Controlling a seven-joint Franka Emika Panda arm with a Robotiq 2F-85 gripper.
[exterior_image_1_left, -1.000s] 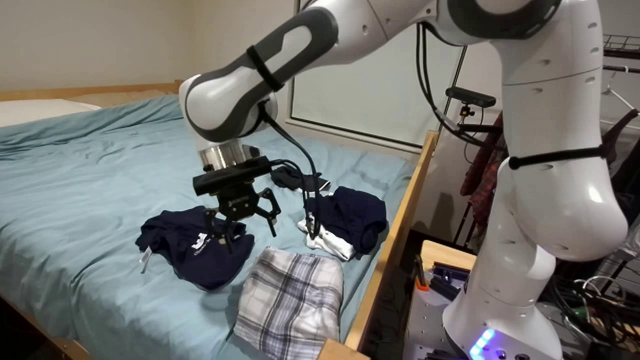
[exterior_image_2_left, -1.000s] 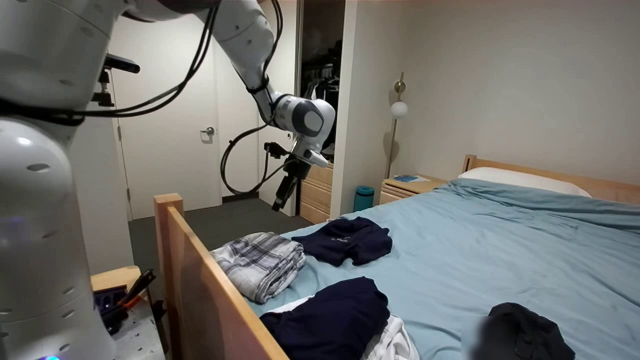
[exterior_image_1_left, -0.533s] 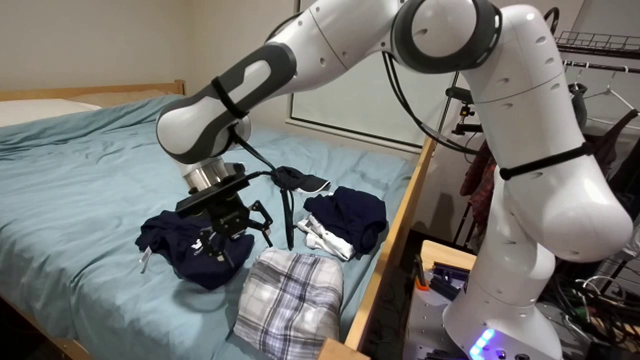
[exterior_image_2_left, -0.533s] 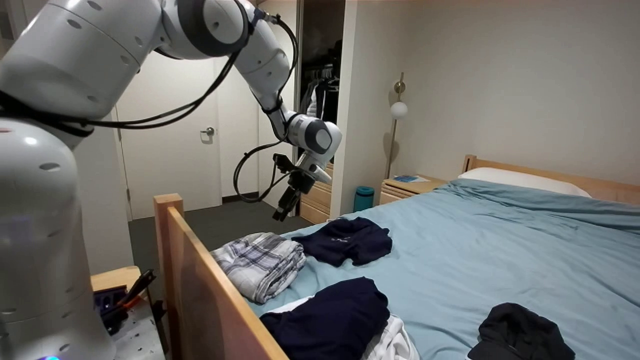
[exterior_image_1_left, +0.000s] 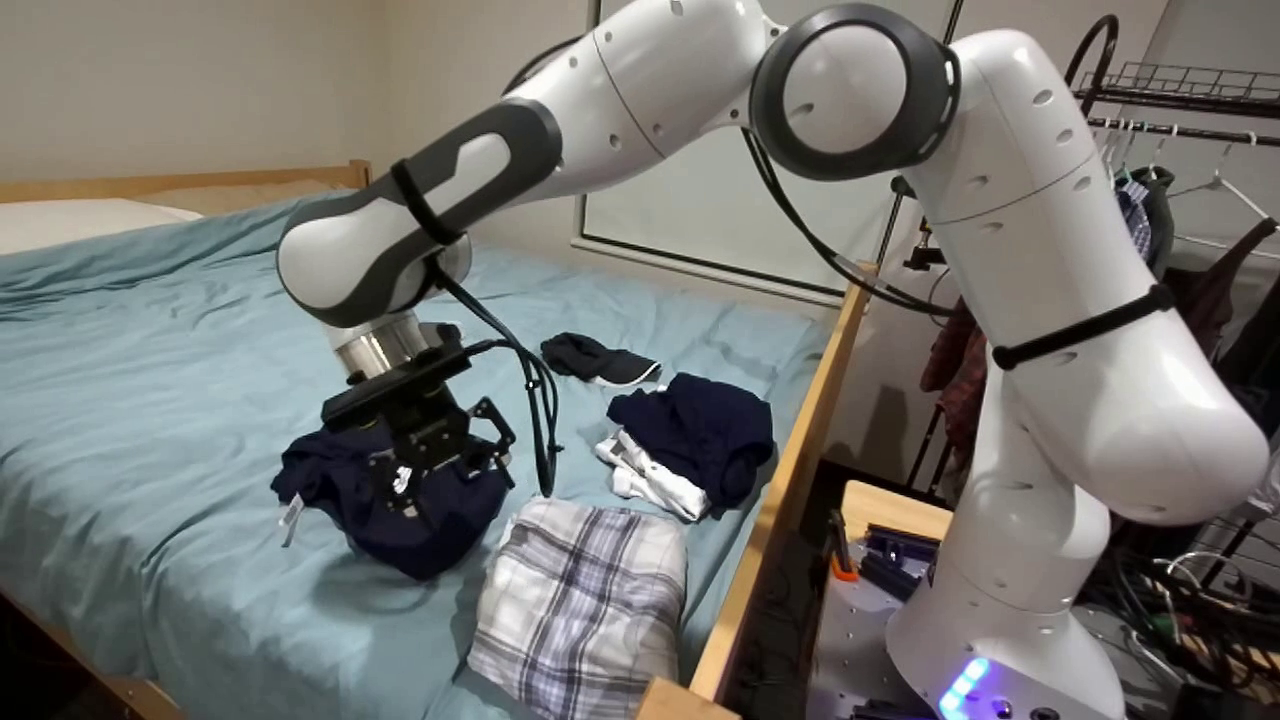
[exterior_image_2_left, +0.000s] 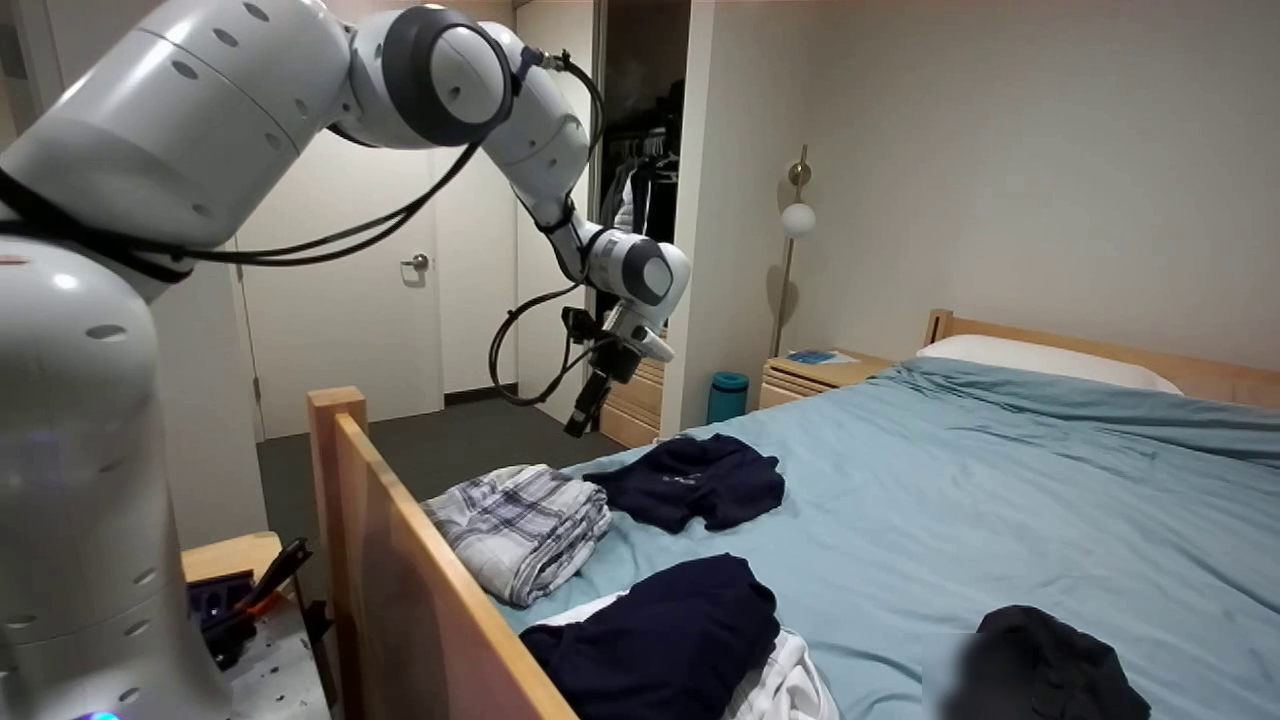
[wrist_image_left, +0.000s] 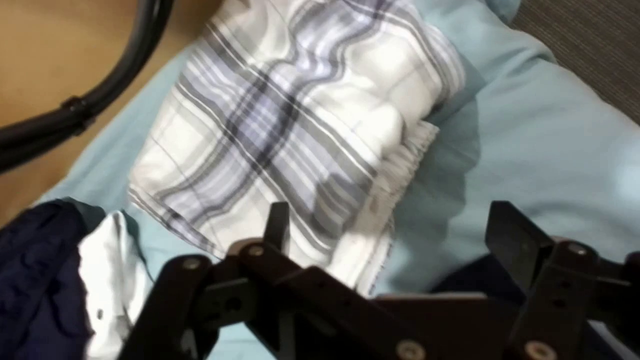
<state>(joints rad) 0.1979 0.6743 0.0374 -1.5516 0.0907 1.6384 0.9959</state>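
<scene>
Plaid cloth (exterior_image_1_left: 585, 605), folded: lower centre of an exterior view. Navy garment (exterior_image_1_left: 420, 550): just left, partly screened by the gripper (wrist_image_left: 391, 225); jaws spread wide, holding nothing. Surface: rumpled blue bedsheet (exterior_image_2_left: 930, 520). Room, in an exterior view: wooden footboard (exterior_image_2_left: 420, 600), lower left; white door (exterior_image_2_left: 340, 300), left; globe lamp (exterior_image_2_left: 798, 220), upper right of centre; dark cap (exterior_image_2_left: 1065, 665), lower right, cut off, partly blurred. Wrist view: navy garment mostly hidden.
</scene>
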